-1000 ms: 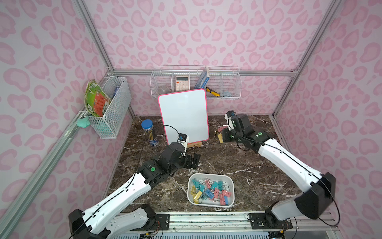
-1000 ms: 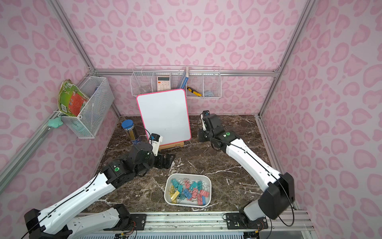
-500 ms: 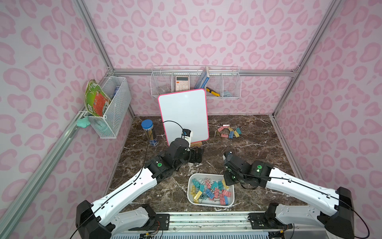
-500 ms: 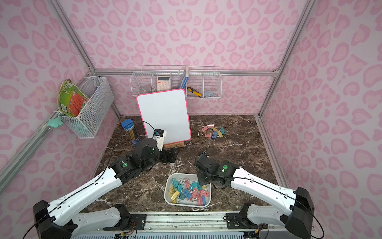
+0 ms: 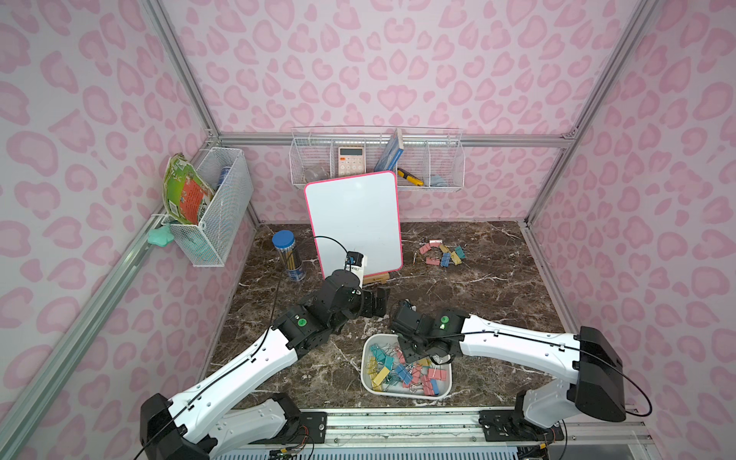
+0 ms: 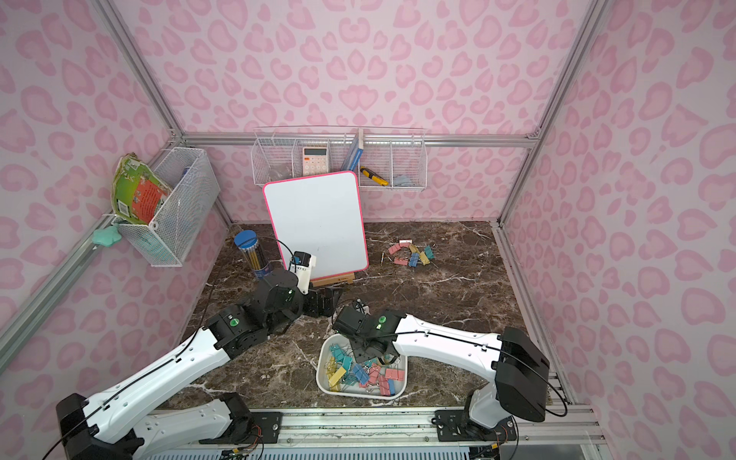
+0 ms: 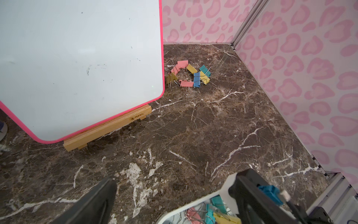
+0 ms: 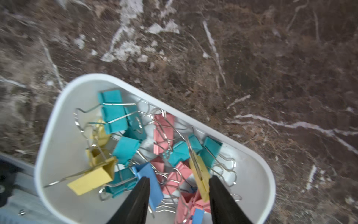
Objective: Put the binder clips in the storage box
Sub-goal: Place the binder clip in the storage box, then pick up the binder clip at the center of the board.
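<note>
The storage box [image 5: 363,370] [image 6: 319,370] [image 8: 58,120], a shallow white tray, sits at the front middle and holds several pastel binder clips [image 5: 402,370] [image 6: 360,372]. My right gripper [image 5: 414,350] [image 6: 368,350] [image 8: 178,178] hangs just above its far end, open. A yellow clip [image 8: 199,174] lies against one finger's inner side, over the pile. Several more binder clips [image 5: 442,253] [image 6: 412,255] [image 7: 190,75] lie loose on the marble at the back right. My left gripper [image 5: 376,302] [image 6: 324,300] [image 7: 174,182] is open and empty, above the table just behind the box's far left corner [image 7: 193,203].
A pink-edged whiteboard [image 5: 354,227] stands on a wooden stand [image 5: 376,278] behind the left gripper. A pencil jar with a blue lid [image 5: 288,255] is to its left. White wire baskets hang on the back wall [image 5: 378,163] and left wall [image 5: 215,207].
My right arm swung from the loose pile at the back right to over the storage box, and its jaws went from shut to open. The left gripper stayed almost still.
</note>
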Robot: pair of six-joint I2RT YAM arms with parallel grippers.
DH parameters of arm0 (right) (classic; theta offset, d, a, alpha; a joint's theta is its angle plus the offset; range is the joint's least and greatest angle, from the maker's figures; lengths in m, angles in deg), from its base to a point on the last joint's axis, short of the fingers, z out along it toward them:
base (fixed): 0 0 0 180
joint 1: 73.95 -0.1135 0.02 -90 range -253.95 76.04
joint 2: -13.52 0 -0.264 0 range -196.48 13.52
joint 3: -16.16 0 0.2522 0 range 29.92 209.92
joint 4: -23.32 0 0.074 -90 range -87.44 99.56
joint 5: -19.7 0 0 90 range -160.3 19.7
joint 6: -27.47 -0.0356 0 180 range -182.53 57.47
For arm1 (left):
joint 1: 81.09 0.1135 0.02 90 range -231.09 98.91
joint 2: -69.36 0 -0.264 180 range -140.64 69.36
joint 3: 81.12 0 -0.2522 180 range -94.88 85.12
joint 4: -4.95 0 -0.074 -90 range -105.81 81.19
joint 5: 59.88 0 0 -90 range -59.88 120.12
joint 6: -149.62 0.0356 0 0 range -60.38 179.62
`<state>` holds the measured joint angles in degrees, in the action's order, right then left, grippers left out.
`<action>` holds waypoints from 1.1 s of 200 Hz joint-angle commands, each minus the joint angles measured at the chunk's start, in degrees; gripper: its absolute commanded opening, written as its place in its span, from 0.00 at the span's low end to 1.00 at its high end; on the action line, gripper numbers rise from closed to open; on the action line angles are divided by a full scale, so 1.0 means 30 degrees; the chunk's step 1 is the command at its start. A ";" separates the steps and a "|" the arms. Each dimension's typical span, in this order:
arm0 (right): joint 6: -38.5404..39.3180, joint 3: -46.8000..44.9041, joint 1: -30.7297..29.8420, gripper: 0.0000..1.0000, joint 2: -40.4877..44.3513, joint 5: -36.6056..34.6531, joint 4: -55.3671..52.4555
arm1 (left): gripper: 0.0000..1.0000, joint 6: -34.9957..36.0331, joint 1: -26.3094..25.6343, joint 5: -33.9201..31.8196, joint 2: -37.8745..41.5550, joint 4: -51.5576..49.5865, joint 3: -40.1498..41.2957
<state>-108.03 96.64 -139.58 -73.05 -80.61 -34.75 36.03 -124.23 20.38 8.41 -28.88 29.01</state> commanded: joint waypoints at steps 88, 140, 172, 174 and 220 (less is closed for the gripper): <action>0.4541 0.7234 1.3203 0.47 -0.6914 0.4955 0.7042 | 0.99 0.0168 0.0030 0.0191 0.1947 -0.1062 0.0397; 0.4119 1.2292 1.2951 0.40 -1.2747 0.3265 0.6369 | 0.99 -0.0209 0.0023 0.0584 0.2473 -0.1456 0.0501; 0.4108 1.1978 1.2600 0.42 -1.3585 0.2394 0.6871 | 0.99 0.0034 0.0037 0.0317 0.2703 -0.1571 0.0626; 0.4095 1.1964 1.2606 0.42 -1.3615 0.2340 0.6930 | 0.99 0.0055 0.0026 0.0294 0.2700 -0.1592 0.0614; 0.3864 1.2067 1.2581 0.47 -1.4299 0.1589 0.7122 | 0.99 0.0190 0.0023 0.0228 0.2716 -0.1783 0.0340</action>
<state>-95.79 132.03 -101.75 -115.36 -73.33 -13.73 35.88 -124.23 21.61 16.33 -33.78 30.58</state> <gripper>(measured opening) 0.453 0.991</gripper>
